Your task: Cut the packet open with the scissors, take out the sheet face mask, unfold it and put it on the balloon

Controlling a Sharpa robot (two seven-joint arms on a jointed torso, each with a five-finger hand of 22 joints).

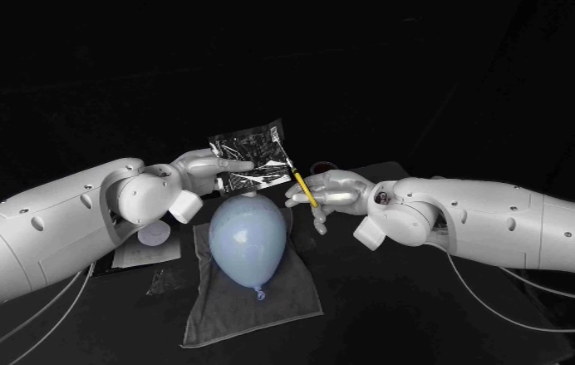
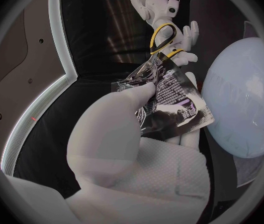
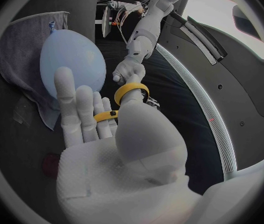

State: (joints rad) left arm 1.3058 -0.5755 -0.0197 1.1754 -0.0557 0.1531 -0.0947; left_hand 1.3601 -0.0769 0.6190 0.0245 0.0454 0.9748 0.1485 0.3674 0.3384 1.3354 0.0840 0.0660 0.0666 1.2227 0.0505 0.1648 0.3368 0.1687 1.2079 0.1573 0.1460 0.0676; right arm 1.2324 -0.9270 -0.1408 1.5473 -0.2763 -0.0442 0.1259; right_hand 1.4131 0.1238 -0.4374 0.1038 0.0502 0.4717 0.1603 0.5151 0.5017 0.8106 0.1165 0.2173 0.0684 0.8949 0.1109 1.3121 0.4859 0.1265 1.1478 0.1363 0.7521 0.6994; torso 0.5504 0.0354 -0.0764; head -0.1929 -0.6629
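A shiny black-and-silver packet is held up above the table, gripped at its left edge by my left hand. In the left wrist view the thumb presses on the packet. My right hand holds the yellow-handled scissors, whose blades point up at the packet's right edge. The yellow handles ring its fingers. Below both hands a pale blue balloon lies on a grey cloth. Whether the blades touch the packet I cannot tell.
A small white round object sits on a pale sheet left of the cloth. A small dark red thing lies behind my right hand. The balloon's knot points toward the table's front.
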